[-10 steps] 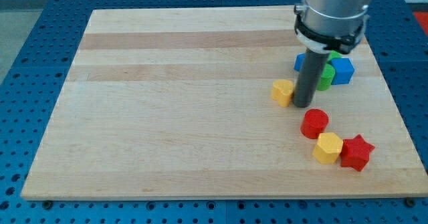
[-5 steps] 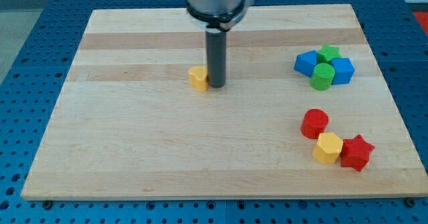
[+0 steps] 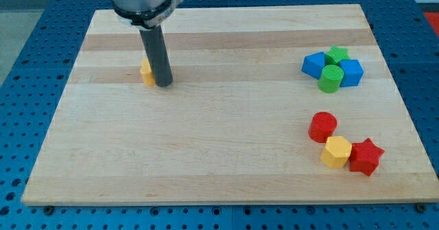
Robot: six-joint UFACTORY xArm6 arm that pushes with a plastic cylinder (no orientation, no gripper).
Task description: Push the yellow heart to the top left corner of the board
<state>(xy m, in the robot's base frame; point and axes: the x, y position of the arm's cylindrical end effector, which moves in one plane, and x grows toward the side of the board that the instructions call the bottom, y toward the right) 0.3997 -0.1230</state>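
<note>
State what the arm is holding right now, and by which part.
Nothing is held. My tip only presses against the right side of the small yellow heart block, which lies on the pale wooden board.

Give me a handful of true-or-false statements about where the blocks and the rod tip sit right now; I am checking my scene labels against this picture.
1. My tip is at the view's right side of the yellow heart, right against it. True.
2. The yellow heart already lies in the board's top left corner. False: it is in the upper left part, short of the corner.
3. The red cylinder is beside the yellow hexagonal block. True.
4. The red star sits among the blue blocks. False: it is at the lower right, beside the yellow hexagonal block.
5. The green cylinder is in the cluster with two blue blocks. True.
</note>
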